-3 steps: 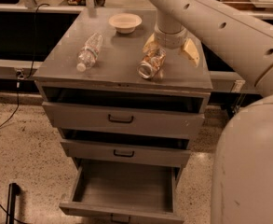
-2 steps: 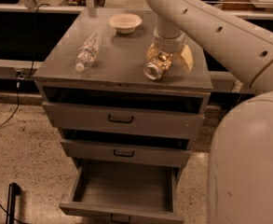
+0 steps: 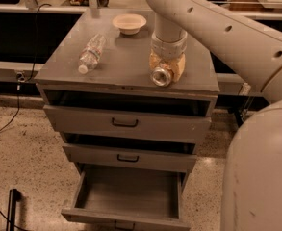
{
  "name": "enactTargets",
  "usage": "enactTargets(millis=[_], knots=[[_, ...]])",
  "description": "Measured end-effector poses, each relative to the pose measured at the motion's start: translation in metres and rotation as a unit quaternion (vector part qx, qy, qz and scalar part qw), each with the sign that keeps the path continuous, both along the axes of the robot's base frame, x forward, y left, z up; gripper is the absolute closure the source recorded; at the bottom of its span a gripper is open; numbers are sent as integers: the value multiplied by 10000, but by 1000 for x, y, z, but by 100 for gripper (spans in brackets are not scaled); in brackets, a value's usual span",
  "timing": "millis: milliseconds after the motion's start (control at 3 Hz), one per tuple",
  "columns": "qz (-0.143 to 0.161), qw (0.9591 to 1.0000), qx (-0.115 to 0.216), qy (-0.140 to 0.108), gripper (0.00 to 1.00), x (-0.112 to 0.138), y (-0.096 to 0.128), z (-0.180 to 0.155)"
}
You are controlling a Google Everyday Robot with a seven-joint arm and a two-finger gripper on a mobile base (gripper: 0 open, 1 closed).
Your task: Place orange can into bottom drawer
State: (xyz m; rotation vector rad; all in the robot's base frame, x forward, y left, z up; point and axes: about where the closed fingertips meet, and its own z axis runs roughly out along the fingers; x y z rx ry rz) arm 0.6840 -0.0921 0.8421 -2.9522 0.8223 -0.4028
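Up at the grey metal cabinet top (image 3: 126,61), the orange can (image 3: 162,76), a small metal drink can with orange-brown and white sides, is on its side near the front right corner, its shiny silver end turned toward the room. The two-finger gripper (image 3: 166,69) comes straight down over it from the thick cream-coloured arm (image 3: 217,28). Its tan fingers (image 3: 179,67) are closing in on both flanks of the can, not yet clamping it. I cannot tell whether the can rests on the top or is just clear of it.

A second ago one tan finger stood out wide to the right and the can lay askew. Now the fingers are closing around it, and it is a shade nearer the front edge.

On the left of the top, well apart, a clear plastic water bottle (image 3: 91,53) lies on its side, and a shallow cream bowl (image 3: 129,22) stands toward the back. Beneath the two shallower drawers, the deep grey bottom drawer (image 3: 126,219) is pulled wide open, showing its plain grey inside.
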Motion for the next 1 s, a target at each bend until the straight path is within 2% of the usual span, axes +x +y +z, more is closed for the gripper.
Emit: enactTargets(millis=[333,667,1000], knots=[[-96,9987,454,231,93,-23,5,18],[-205,9898,1328,473,100,-65,11,26],[-472,9666,2406,750,100,-121,13,16]])
